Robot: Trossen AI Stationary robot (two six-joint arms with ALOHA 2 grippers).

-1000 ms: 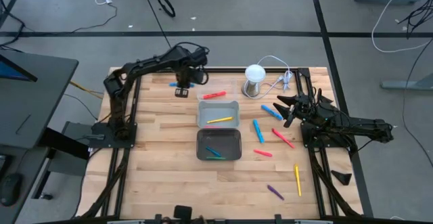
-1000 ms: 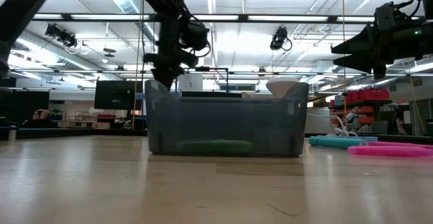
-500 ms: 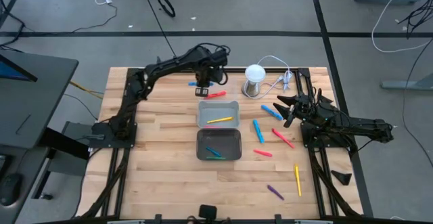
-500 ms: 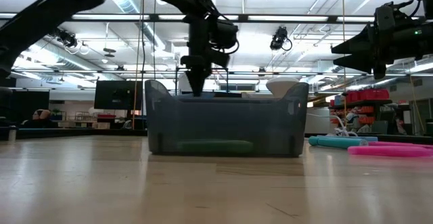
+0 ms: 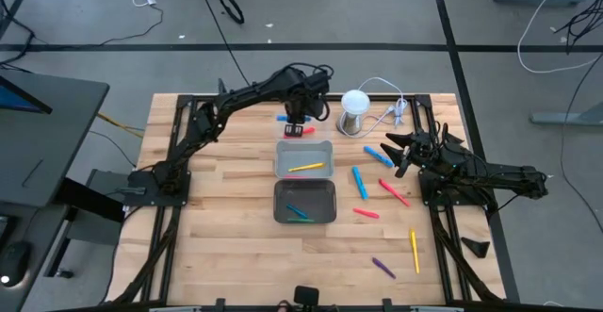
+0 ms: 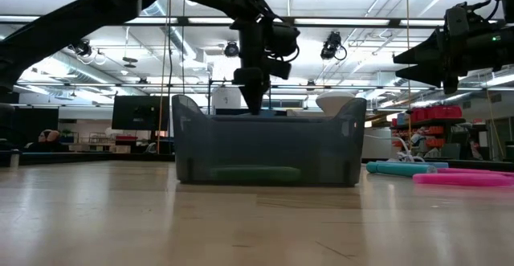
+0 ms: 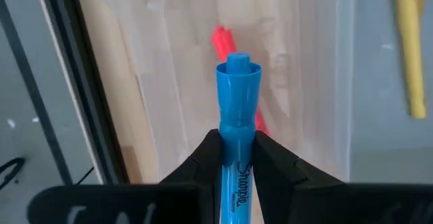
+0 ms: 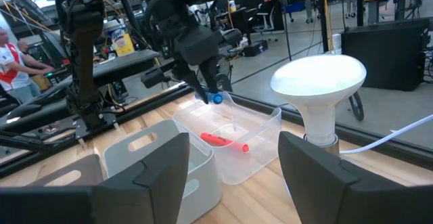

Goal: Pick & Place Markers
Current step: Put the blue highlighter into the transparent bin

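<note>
Left wrist view shows my left gripper clenched on a blue marker, the cap end sticking out past the fingers. From the high view that gripper hangs over the far side of the table, just behind the nearer-to-it grey tray, with a red marker lying below it; the right wrist view makes that red marker look as if it sits in a clear container, though I cannot confirm that from above. The grey tray already has a yellow marker in it, and the second tray in front holds a few more. My right gripper waits with its fingers spread wide near the white-domed cylinder, among the loose markers on that side. To do this step well, I would first settle which bin the blue one belongs in, centre the marker over that bin's floor and clear of the rim, lower until the tip is below the wall, then let go so it does not bounce out.
</note>
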